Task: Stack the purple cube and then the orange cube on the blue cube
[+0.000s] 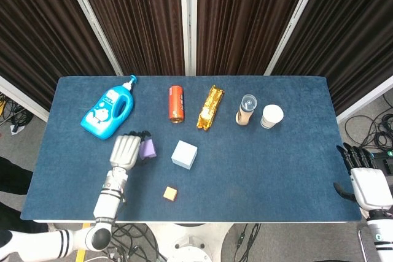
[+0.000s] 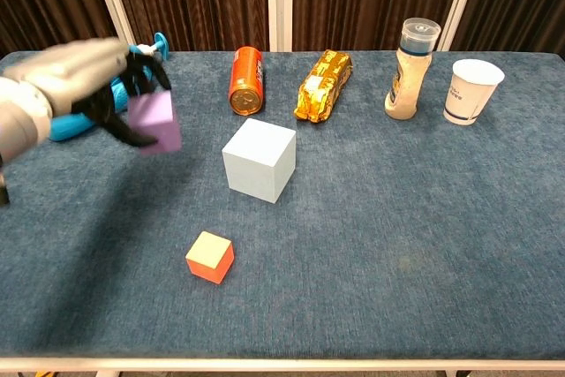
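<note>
My left hand [image 1: 125, 150] [image 2: 79, 86] holds the purple cube [image 1: 147, 149] [image 2: 156, 121] lifted off the table, to the left of the pale blue cube [image 1: 185, 154] [image 2: 259, 160]. The blue cube sits near the table's middle with nothing on top. A small orange cube [image 1: 171, 194] [image 2: 210, 257] lies on the cloth in front of it, nearer the table's front edge. My right hand [image 1: 366, 183] hangs beyond the table's right edge, fingers apart and holding nothing.
Along the back stand a blue detergent bottle [image 1: 108, 112], an orange can [image 1: 177, 104] on its side, a gold snack pack [image 1: 210, 108], a capped bottle [image 1: 246, 109] and a white paper cup [image 1: 271, 116]. The table [image 1: 276, 170] has a dark blue cloth.
</note>
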Robot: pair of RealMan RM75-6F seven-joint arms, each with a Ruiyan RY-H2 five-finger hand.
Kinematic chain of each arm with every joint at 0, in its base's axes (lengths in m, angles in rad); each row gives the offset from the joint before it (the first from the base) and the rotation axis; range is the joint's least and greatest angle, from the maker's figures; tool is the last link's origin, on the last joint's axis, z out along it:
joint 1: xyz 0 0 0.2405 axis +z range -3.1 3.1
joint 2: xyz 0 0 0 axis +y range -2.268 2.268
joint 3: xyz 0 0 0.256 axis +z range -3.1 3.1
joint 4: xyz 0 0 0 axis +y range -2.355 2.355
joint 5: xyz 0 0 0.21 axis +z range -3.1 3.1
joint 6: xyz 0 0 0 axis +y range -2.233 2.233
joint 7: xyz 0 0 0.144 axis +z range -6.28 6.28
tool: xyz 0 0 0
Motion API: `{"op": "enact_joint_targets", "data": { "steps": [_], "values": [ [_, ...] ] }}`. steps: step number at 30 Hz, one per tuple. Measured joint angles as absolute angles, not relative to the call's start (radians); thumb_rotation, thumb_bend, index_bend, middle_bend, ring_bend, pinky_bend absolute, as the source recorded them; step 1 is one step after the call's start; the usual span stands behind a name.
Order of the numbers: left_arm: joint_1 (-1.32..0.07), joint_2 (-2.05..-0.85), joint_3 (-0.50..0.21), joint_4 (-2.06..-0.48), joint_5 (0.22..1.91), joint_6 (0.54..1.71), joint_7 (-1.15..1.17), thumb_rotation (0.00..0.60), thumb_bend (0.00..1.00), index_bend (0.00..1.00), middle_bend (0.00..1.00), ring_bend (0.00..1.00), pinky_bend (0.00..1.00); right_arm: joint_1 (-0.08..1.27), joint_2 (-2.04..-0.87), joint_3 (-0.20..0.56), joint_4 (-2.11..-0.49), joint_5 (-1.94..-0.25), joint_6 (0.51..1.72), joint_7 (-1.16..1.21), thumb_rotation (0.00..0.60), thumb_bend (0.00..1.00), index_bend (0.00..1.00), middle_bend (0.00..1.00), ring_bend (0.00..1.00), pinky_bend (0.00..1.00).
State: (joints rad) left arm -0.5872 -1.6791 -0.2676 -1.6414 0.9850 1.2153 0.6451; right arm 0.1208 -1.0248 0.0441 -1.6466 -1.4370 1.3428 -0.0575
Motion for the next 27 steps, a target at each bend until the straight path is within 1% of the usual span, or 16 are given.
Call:
{"op": "enact_joint_targets", "data": {
  "steps": [5,10,16,21,23,27],
  "values": [
    [-0.641,-1.595,-0.32,-1.714,0.969,1.166,0.665,0.6,0.28,0.38,0.58,0.38,0.47,0.122,-1.031,0.044,-1.634,-1.453,1.351,-0.045,0.6,0.19,0.02,0.02,0.0,0.0],
    [-0.69,-1.551,-0.331,-1.745,0.971,1.111,0.67,0.6,0.28,0.38,0.58,0.38,0.47,0.124,-1.038,0.044,-1.619,-1.47,1.36,-0.032,0.6,0.19,0.02,0.03,0.0,0.0],
    [-0.724,-1.543,-0.285,-1.742,1.041,1.036,0.62,0.6,0.28,0.38,0.58,0.38,0.47,0.127,-1.043,0.042,-1.591,-1.503,1.377,0.004,0.6,0.19,0.02,0.04,0.0,0.0],
    [-0.754,-1.557,-0.231,-1.689,1.182,0.992,0.564,0.6,0.28,0.38,0.58,0.38,0.47,0.125,-1.052,0.045,-1.567,-1.525,1.408,0.026,0.6,0.19,0.02,0.04,0.0,0.0],
    [-0.77,-1.572,-0.22,-1.656,1.236,0.977,0.519,0.6,0.28,0.38,0.58,0.38,0.47,0.124,-1.056,0.047,-1.559,-1.528,1.417,0.034,0.6,0.19,0.02,0.04,0.0,0.0],
    [-0.813,-1.594,-0.221,-1.602,1.26,0.936,0.438,0.6,0.28,0.38,0.58,0.38,0.47,0.125,-1.061,0.053,-1.55,-1.531,1.425,0.048,0.6,0.19,0.02,0.04,0.0,0.0]
  ]
}}
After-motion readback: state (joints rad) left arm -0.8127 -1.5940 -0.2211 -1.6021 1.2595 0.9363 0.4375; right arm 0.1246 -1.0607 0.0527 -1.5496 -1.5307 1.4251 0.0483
